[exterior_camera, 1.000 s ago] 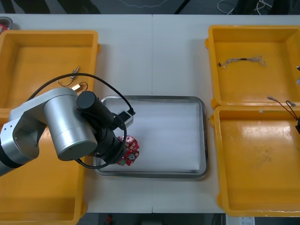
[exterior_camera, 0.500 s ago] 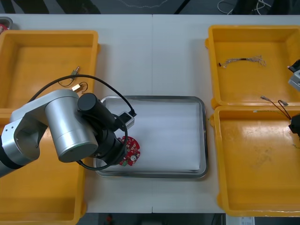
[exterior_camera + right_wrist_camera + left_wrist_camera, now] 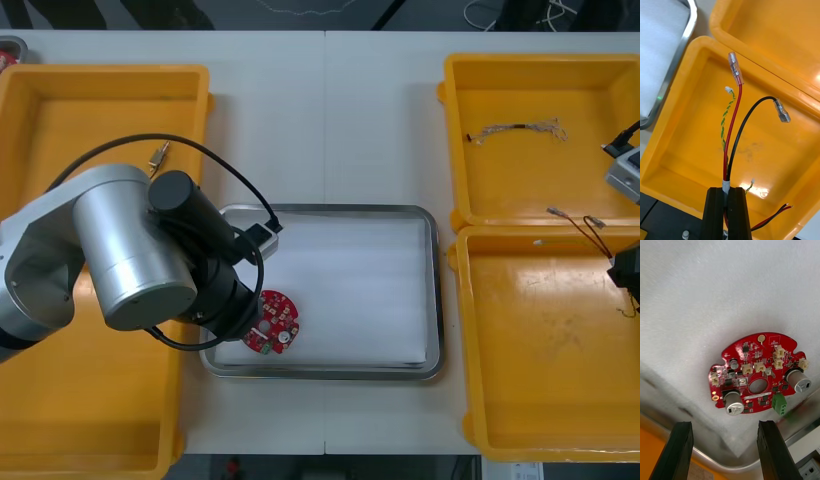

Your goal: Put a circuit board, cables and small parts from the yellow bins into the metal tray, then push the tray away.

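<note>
At the desk's (image 3: 325,120) near left, the left gripper (image 3: 725,423) hovers over the near-left corner of the metal tray (image 3: 435,300); fingers stand wide apart, holding nothing; the round red circuit board (image 3: 758,380) lies flat on the tray's white inside just beyond the fingertips, apart from both; in the front view it sits close to the tray's near rim, beside the left arm's silver body.

At the near right, the right gripper (image 3: 726,191) hangs over the near right bin (image 3: 540,380), at its outer side; fingers are clamped on a red and black cable pair (image 3: 732,127), which rises from between them and forks, each wire ending in a clear-sleeved terminal; a twisted yellow-green cable (image 3: 727,112) runs alongside the red wire; cannot tell whether it is gripped too or lies on the bin floor.

Farther back, the far right bin (image 3: 520,170) holds one pale twisted cable (image 3: 515,129); the far left bin (image 3: 80,130) holds a small metal part (image 3: 158,155) near its inner wall.
</note>
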Motion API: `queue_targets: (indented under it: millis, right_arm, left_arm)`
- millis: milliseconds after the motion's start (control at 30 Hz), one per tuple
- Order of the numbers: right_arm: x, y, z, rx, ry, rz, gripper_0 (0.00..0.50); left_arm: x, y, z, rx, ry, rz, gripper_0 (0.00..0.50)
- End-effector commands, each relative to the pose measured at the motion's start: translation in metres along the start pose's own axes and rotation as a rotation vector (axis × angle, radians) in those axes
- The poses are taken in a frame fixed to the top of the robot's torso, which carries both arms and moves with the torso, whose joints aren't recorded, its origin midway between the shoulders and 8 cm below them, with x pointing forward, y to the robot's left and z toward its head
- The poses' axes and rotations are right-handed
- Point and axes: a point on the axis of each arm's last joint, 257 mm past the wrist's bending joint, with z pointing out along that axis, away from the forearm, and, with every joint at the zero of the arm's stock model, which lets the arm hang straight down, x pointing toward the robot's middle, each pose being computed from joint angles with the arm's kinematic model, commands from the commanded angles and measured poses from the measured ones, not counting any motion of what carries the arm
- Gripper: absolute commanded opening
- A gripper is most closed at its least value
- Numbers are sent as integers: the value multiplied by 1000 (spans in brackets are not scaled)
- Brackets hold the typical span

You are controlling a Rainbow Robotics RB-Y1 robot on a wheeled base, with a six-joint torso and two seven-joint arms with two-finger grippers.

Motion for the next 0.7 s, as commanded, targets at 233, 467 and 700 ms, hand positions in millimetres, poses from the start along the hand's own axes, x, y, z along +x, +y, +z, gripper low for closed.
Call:
queue_targets:
  millis: [233,467,700]
  right_arm:
    - [-37,56,0,-37,-35,-301,0]
    - [-71,100,8,-53,-77,-457,0]
    - [-92,145,15,-78,-97,-618,0]
  left_arm:
    - [-52,20,-72,27,-144,-183,500]
    - [-60,56,-95,6,-186,-269,500]
    - [-67,106,-112,-20,-228,-364,500]
